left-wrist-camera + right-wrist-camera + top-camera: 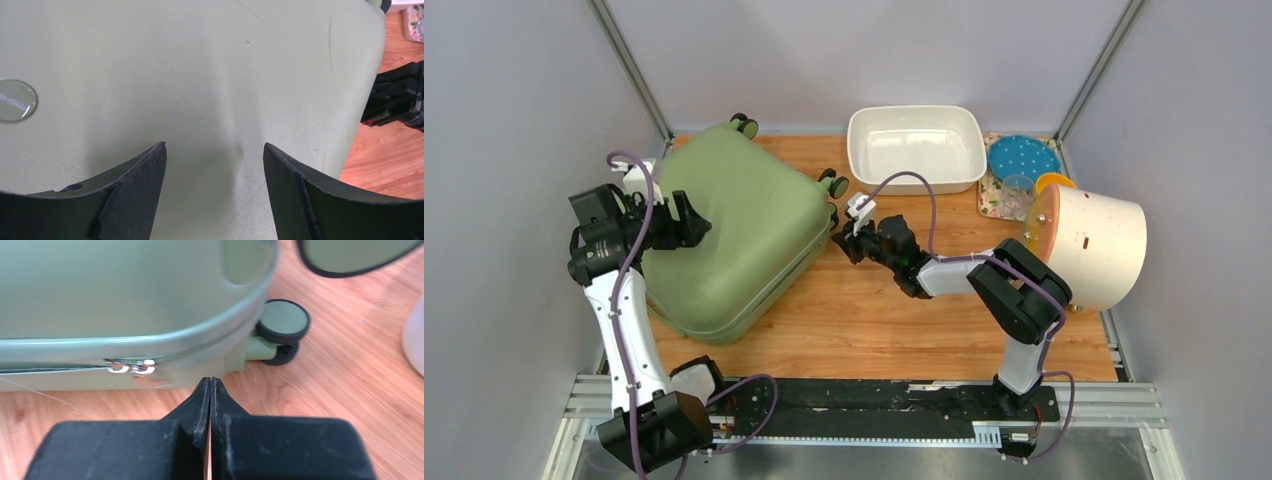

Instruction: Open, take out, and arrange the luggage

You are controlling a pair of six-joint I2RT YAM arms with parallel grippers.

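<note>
On the left half of the table (pixel 904 320), the luggage (pixel 734 235) lies flat with its lid side up, turned at an angle. The wheel end points to the far right.

It's a sage-green hard shell with a matte finish and rounded corners. I see small black wheels with green hubs, one pair at the far corner (pixel 744 124) and one on the right (pixel 834 184). From overhead the lid looks shut.

The left wrist view shows a round glossy badge (pixel 15 100) on the shell (pixel 200 75), plus a few faint scuff lines.

The right wrist view shows the side wall (pixel 125 290) with the zipper running along the seam and two shiny metal pulls (pixel 132 366) together. Left of the pulls the seam shows a thin dark line; I can't tell if that's unzipped. One wheel (pixel 282 322) is just right of them.

Left end effector (pixel 692 222) is over the lid with its jaws wide apart and nothing between them (pixel 215 150). I can't tell whether it's touching the shell.

Right end effector (pixel 842 243) is low at the luggage's right edge. Its jaws are pressed fully together (pixel 211 382) just beside the pulls, and I see nothing in them.
</note>
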